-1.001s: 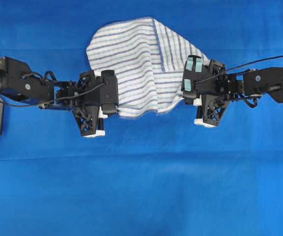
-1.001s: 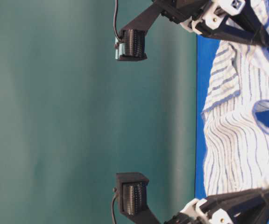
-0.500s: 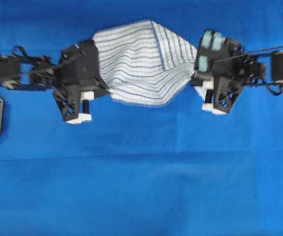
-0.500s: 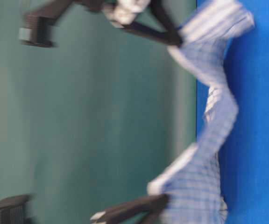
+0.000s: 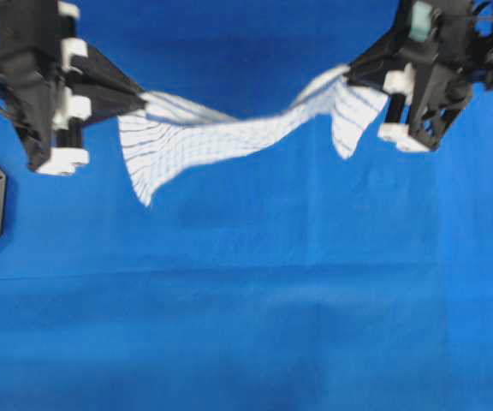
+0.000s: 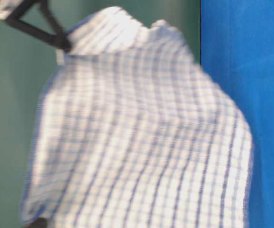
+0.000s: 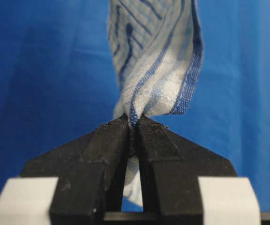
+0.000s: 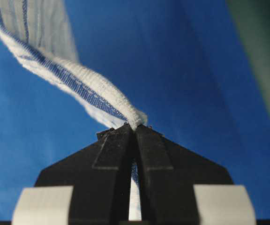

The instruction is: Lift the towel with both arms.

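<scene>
Towel (image 5: pixel 204 137): I see it off the bench, strung between my two pincers across the upper part of the overhead view, from about 10 o'clock to about 1 o'clock. It sags in the middle. One loose corner hangs down near the left end and a shorter flap hangs near the right end.

Towel, table-level view (image 6: pixel 141 137): it fills most of this picture as a blurred checked sheet. I cannot read its edges well here.

Left pincer (image 7: pixel 132 126): pressed together on a bunched edge of the towel. In the left wrist view the cloth comes out at the tips and runs up toward 12 o'clock; a bit of cloth also shows lower down between the fingers (image 7: pixel 109 150).

Left pincer, overhead (image 5: pixel 139 101): at about 10 o'clock, its tip meets the towel's left end.

Right pincer (image 8: pixel 135 126): pressed together on a rolled hem of the towel. In the right wrist view the hem leaves the tips and runs off toward 10 o'clock.

Right pincer, overhead (image 5: pixel 353 73): at about 1 o'clock, its tip meets the towel's right end.

Table-level pincer: one black tip touches the towel's top corner at about 11 o'clock. I cannot tell from this view which arm it belongs to.

Bench (image 5: pixel 246 325): covered in a plain blue tablecloth (image 5: pixel 255 257) with slight creases.
</scene>
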Action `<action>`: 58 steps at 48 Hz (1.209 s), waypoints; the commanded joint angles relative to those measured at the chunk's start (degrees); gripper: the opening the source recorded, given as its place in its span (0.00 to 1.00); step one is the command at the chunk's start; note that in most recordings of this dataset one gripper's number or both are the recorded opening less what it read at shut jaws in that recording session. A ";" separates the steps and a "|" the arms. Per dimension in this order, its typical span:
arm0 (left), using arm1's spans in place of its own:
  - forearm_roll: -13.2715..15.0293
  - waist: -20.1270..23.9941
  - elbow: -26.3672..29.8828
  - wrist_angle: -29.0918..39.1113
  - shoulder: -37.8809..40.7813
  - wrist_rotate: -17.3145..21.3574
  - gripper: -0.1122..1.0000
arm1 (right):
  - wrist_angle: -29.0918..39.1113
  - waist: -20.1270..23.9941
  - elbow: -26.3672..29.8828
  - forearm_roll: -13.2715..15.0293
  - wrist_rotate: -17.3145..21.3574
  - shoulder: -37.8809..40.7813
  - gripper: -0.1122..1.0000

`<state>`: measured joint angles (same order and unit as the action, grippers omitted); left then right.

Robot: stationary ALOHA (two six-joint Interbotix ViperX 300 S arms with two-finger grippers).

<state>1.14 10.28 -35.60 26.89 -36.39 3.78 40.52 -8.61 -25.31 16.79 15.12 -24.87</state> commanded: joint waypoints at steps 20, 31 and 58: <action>-0.35 1.58 9.40 5.27 -5.71 0.26 0.13 | 7.12 0.00 12.92 0.70 -2.99 -2.55 0.12; -0.35 1.58 10.28 5.80 -5.71 0.26 0.13 | 7.65 0.00 13.71 0.62 -2.99 -2.55 0.12; -0.26 1.58 10.11 5.45 -6.33 0.18 0.28 | 7.82 0.00 13.71 1.14 -3.25 -2.55 0.37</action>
<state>0.88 11.78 -26.81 32.96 -42.45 4.04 48.52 -8.61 -12.83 17.49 11.95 -26.63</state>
